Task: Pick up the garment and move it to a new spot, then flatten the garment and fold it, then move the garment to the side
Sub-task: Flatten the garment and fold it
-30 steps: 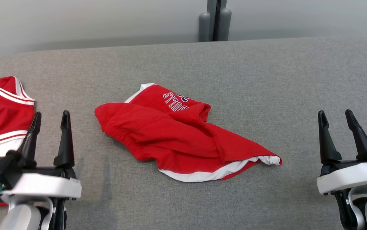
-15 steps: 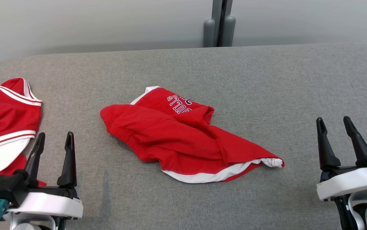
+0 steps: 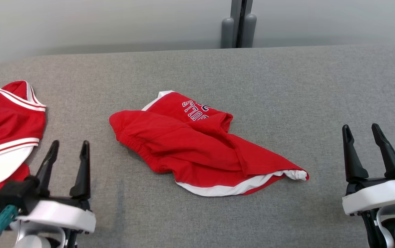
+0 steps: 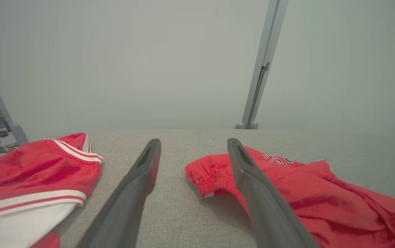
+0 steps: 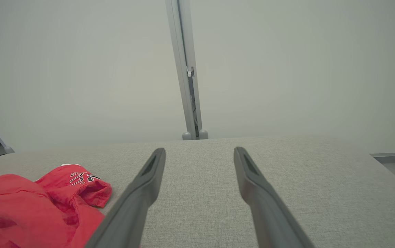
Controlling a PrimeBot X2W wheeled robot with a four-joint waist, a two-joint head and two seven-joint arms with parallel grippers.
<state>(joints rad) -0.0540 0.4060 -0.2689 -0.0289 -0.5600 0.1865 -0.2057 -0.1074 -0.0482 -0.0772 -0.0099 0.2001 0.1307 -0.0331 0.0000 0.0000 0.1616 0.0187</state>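
Note:
A crumpled red garment [image 3: 197, 144] with white trim and dark lettering lies in the middle of the grey padded table [image 3: 287, 86]. My left gripper [image 3: 71, 144] stands open to the garment's left, near the front edge, apart from the cloth. In the left wrist view the left gripper [image 4: 194, 142] has bare grey surface between its fingers, and the garment [image 4: 321, 193] shows behind the right finger. My right gripper [image 3: 361, 128] is open at the far right, well away from the garment. The right wrist view has the right gripper [image 5: 199, 150] over bare table, with the garment [image 5: 29, 203] at lower left.
A second red garment with white stripes [image 3: 4, 120] lies at the table's left end, beside my left gripper, also as the striped garment [image 4: 35, 172] in the left wrist view. A grey post [image 3: 238, 24] stands behind the far edge against a pale wall.
The head camera has shifted slightly. My left gripper has drawn back toward the near edge and a little right, still open. The right gripper and the garment have hardly moved.

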